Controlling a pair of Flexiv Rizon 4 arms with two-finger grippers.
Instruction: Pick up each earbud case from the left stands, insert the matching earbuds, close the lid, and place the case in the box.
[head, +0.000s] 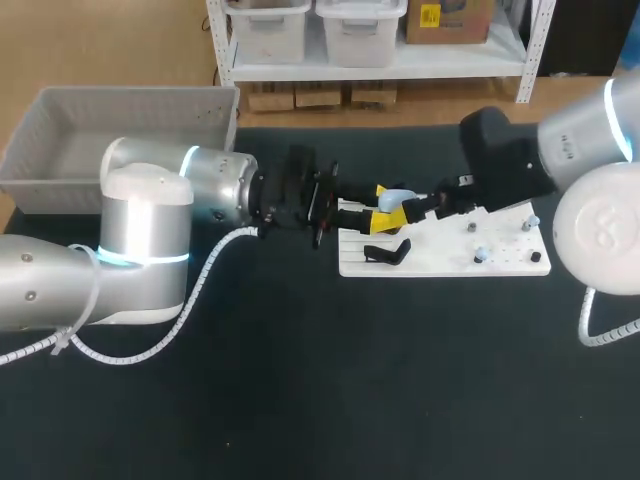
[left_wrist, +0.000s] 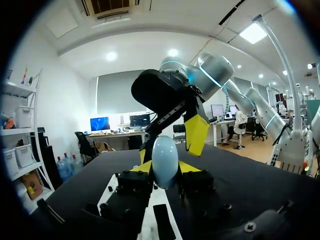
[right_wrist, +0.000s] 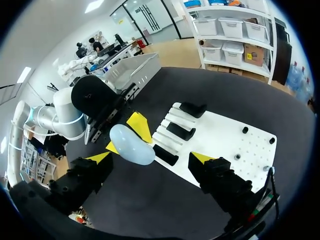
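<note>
One pale blue rounded earbud case (left_wrist: 165, 159) sits clamped in my left gripper (left_wrist: 167, 170); my right gripper (right_wrist: 150, 159) gapes beside it. Earbuds, lid and boxing remain.

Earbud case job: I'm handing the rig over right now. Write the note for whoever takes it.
Left gripper: shut on the pale blue earbud case, held above the left end of the white board. The lid looks closed.
Right gripper: fingers wide open, close beside the case.
Black stands on the board look empty.
Grey box: no case shows in it.
Done: the case is off its stand.
Left: earbuds in (cannot tell whether any are inside), lid shut, case into the box.
</note>
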